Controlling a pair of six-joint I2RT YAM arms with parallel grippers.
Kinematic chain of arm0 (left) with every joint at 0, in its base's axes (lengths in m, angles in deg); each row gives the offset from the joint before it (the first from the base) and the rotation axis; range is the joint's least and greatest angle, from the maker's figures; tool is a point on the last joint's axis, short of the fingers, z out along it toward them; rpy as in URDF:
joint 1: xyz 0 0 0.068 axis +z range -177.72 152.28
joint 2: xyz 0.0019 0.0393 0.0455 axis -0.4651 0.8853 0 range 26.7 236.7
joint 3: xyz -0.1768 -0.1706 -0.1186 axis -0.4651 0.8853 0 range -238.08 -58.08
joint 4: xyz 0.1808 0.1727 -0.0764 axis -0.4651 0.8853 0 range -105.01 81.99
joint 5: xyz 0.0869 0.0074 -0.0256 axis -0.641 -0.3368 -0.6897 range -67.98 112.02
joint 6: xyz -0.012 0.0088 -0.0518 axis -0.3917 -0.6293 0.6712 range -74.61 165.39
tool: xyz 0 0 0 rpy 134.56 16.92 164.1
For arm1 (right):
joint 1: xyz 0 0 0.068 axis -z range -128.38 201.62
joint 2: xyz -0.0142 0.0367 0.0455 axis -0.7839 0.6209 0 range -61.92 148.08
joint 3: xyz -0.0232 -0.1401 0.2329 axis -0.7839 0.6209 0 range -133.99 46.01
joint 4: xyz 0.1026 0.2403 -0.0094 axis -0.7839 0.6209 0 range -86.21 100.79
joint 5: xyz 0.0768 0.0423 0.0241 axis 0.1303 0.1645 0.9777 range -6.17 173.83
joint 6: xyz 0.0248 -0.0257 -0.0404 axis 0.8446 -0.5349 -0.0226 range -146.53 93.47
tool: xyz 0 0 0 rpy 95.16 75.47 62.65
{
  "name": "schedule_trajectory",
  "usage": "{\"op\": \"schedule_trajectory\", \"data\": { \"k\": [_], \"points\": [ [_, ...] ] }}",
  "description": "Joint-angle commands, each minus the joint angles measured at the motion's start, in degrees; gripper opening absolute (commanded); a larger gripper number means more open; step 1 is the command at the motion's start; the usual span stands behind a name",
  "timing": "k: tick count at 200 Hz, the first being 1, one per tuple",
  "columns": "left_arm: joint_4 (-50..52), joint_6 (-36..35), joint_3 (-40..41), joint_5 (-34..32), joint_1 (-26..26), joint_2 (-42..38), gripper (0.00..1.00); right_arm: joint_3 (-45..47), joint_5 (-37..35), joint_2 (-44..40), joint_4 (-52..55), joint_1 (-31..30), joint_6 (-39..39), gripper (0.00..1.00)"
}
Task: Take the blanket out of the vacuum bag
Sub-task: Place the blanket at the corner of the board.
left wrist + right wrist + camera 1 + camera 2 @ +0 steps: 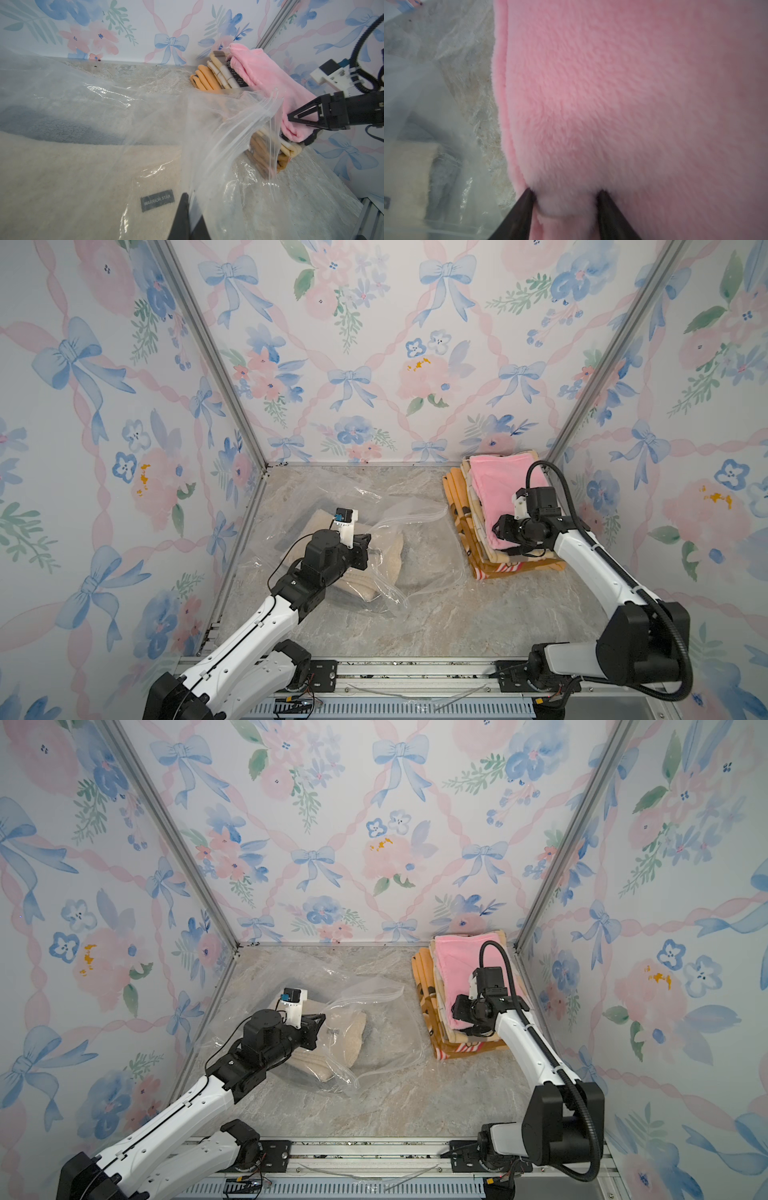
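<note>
The vacuum bag [419,506] [376,994] lies crumpled on the left half of the marble floor. Its open zip edge [273,133] is lifted. Inside lies the cream blanket [388,553] [347,1042] [72,176] with a dark label [157,200]. My left gripper [368,541] [322,1019] [192,204] is shut on the bag's clear film just above the blanket. My right gripper [496,531] [456,1011] [564,193] is at the near edge of a pink blanket [494,485] [633,93]. Its two fingertips are dug into the fleece with a fold pinched between them.
The pink blanket tops a stack of folded orange and cream blankets [467,531] [207,79] in the back right corner. Floral walls with aluminium posts [216,364] close three sides. A metal rail [415,672] with arm bases and cables runs along the front.
</note>
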Motion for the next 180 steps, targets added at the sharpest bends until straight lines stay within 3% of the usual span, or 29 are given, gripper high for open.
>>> {"op": "schedule_trajectory", "data": {
  "k": [1, 41, 70, 104, 145, 180],
  "points": [
    [2.08, -0.13, -1.08, 0.46, -0.41, -1.89, 0.0, -0.38, -1.09, 2.65, 4.24, -1.51, 1.51, 0.45],
    [2.66, -0.53, -0.92, -0.88, -0.41, -2.57, 0.0, 3.84, -3.4, -3.13, 6.64, -2.65, 4.16, 0.45],
    [1.7, -1.47, -3.17, 0.39, -0.41, 0.38, 0.0, 2.56, -6.27, -8.3, 11.19, -2.5, 3.6, 0.46],
    [2.44, -3.76, -7.0, 1.22, -0.45, 3.41, 0.0, -1.17, -3.9, -11.4, 14.35, -2.67, 2.59, 0.47],
    [3.81, -5.39, -11.67, 3.39, -0.43, 4.25, 0.0, 2.21, 3.46, -18.49, 4.57, -5.68, 4.02, 0.48],
    [2.16, -6.61, -10.64, 6.01, -0.5, 3.38, 0.0, 10.82, 8.22, -27.01, -12.2, -10.78, 9.72, 0.59]
  ]
}}
